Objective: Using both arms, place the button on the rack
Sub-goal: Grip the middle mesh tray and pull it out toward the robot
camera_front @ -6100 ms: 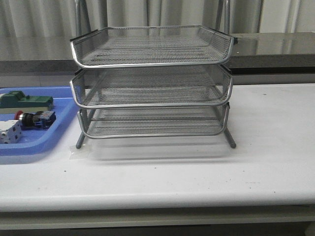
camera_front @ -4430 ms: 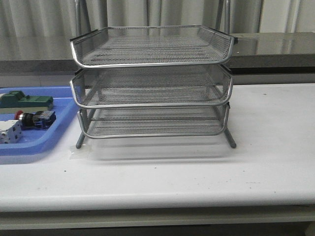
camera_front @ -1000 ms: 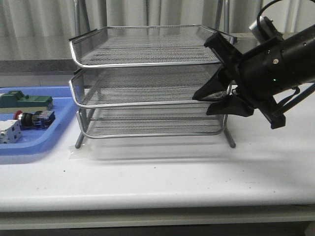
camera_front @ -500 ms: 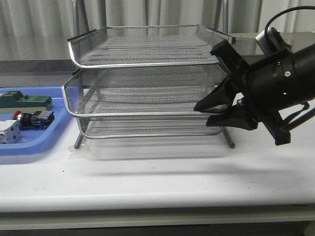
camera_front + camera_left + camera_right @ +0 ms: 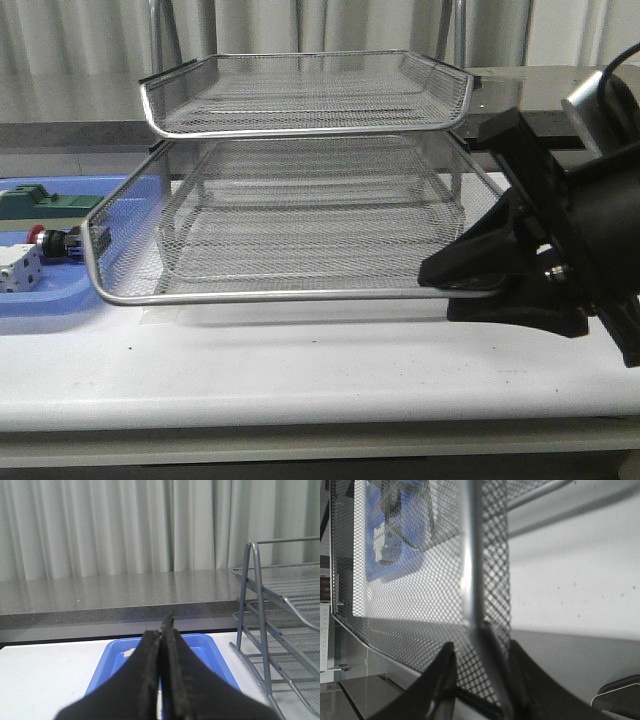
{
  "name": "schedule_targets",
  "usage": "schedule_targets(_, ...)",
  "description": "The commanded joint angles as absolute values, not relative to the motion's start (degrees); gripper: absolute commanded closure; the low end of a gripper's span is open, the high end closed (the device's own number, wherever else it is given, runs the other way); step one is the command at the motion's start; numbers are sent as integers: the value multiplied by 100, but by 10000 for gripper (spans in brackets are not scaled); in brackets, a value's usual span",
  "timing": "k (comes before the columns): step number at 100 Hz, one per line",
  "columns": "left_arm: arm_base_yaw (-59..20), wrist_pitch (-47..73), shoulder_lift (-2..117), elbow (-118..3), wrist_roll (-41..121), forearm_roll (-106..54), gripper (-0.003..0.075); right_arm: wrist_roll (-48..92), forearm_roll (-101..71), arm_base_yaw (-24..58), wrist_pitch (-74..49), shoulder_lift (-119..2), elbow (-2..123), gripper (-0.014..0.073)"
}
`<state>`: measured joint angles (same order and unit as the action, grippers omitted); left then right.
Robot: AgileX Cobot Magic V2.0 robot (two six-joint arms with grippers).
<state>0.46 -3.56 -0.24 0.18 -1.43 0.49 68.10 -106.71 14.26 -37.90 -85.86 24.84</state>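
The rack (image 5: 300,130) is a silver wire-mesh letter tray stand in the middle of the table. Its middle tray (image 5: 290,296) is slid far out toward me. My right gripper (image 5: 437,292) holds that tray's front right corner, with the mesh wall (image 5: 490,590) between its fingers (image 5: 447,660). The button (image 5: 55,240), with its red head and black body, lies in the blue tray (image 5: 60,300) at the left, partly behind the pulled-out tray's corner. My left gripper (image 5: 161,630) is shut and empty in front of the blue tray (image 5: 115,660), pointing level toward it.
A white boxy component (image 5: 18,270) and a green block (image 5: 40,200) also lie in the blue tray. The extended middle tray overhangs the table in front of the rack and reaches the blue tray's right edge. A grey counter and curtains stand behind.
My right arm came in, took the middle tray's front right corner and pulled it out toward me. That tray now covers part of the button. The blue tray's contents have not moved.
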Motion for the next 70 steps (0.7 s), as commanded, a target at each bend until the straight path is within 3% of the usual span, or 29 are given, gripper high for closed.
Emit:
schedule_targets(1,66,-823,-214,213,-201,0,741,7139,-10568,1468,-3849,-8312,2389,553)
schedule_targets(16,66,-823,-214,213,-201,0,741,7146,-10562,1468,-3879,-8247,2389,435)
schedule_targets(32,66,-823,-214,213,-201,0,741,7290,-10562,1468,-4051,-8178,2389,163)
schedule_targets(39,66,-823,-214,213,-201,0,741,7394,-10562,1468,-4171,-8124,2389,91)
schedule_targets(70,66,-823,-214,213,-201,0,741,6744,-9318,1468,-4292,-7584,2389,67)
